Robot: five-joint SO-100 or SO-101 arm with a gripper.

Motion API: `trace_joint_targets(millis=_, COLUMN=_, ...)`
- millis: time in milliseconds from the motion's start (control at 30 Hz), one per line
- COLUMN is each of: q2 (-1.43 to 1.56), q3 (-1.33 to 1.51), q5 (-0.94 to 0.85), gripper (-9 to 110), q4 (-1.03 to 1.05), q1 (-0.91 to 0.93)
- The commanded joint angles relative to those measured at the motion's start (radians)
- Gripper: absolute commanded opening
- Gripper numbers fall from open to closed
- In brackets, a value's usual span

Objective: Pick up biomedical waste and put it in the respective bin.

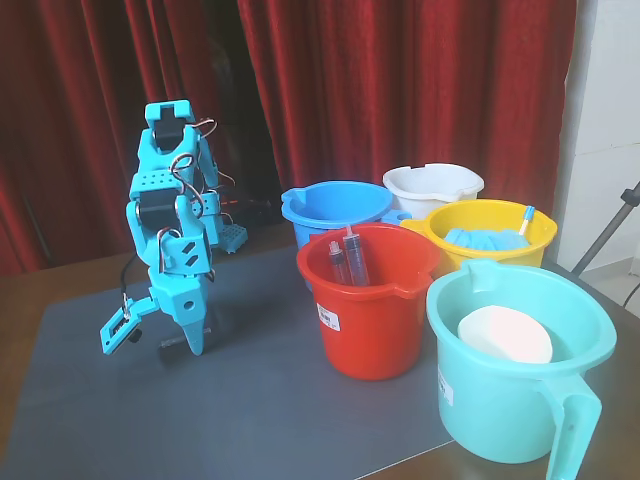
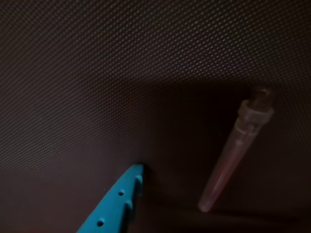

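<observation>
in the wrist view only one ridged turquoise finger (image 2: 119,199) shows, cut off at the bottom edge; the other is out of frame. in the fixed view the gripper (image 1: 155,335) hangs spread wide over the dark woven mat (image 1: 250,400). the biomedical waste (image 2: 235,148), a slim clear tube with a capped end, lies blurred on the mat just right of that fingertip, untouched.

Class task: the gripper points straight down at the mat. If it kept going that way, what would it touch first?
Most likely the dark mat. The gripper hangs open just above it; in the wrist view the thin syringe-like stick lies beside the fingertip, apparently off that line.
</observation>
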Motion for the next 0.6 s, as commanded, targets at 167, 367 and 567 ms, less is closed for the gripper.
trace_joint_targets(millis=167, q2=-0.009, q3=0.112, q5=-0.028, gripper=44, q4=-0.121, q1=0.064)
trace_joint_targets(millis=367, q2=-0.012, q3=0.133, q5=-0.028, gripper=44, q4=-0.126, q1=0.064)
trace_joint_targets(millis=567, q2=0.0, q3=0.316, q5=-0.032, gripper=45, q4=-0.341, q1=0.061)
